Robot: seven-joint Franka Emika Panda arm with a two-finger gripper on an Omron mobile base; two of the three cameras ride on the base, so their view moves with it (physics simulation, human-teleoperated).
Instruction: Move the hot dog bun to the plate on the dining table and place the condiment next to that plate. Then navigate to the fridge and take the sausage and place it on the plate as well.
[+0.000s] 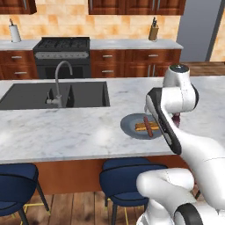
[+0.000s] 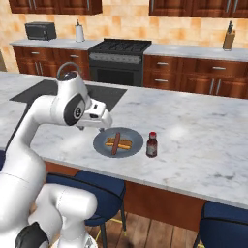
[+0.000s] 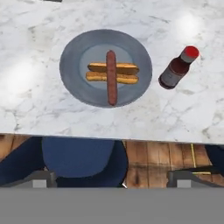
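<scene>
Hand view: sausage (image 3: 111,77) crosswise on bun (image 3: 113,73) (on plate (image 3: 72,70)) — beyond hand (image 3: 112,178), fingers apart, empty.

Sausage (image 1: 147,125) across bun (image 1: 141,127) on plate (image 1: 132,127)

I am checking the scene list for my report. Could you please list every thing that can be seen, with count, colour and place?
plate: one, dark grey-blue, on the dining table near its front edge
hot dog bun: one, tan-orange, on the plate
sausage: one, reddish-brown, lying across the bun
condiment: one bottle, dark red with red cap, upright on the table beside the plate
dining table: one, white-grey marble top
sink: one, dark, built into the table
tap: one, grey, curved, at the sink
stools: blue, under the table edge
stove: one, black, at the back wall
paper roll: one, white, back counter
knife block: one, wooden, back counter
microwave: one, black, back counter
gripper: one, open, above the table edge near the plate
</scene>
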